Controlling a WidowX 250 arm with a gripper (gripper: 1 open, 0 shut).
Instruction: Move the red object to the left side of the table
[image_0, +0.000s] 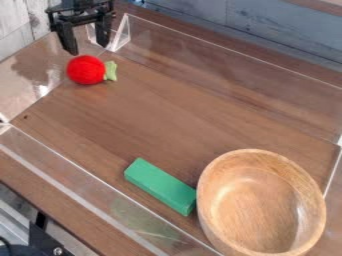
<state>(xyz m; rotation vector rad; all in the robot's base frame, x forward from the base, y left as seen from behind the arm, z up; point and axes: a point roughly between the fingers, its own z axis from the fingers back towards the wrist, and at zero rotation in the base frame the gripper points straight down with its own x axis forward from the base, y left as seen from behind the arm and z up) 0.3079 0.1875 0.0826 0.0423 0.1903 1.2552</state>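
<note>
The red object (87, 69), a small round toy fruit with a green leafy tip on its right, lies on the dark wood-grain table (201, 110) near the far left corner. My gripper (82, 40) hangs a little above and behind it, pointing down. Its two black fingers stand apart, open, with nothing between them. There is a clear gap between the fingertips and the fruit.
A flat green rectangular block (160, 185) lies near the front edge. A round light wooden bowl (262, 205) sits at the front right. Low clear acrylic walls (60, 165) border the tabletop, and a clear angled piece (120, 33) stands beside the gripper.
</note>
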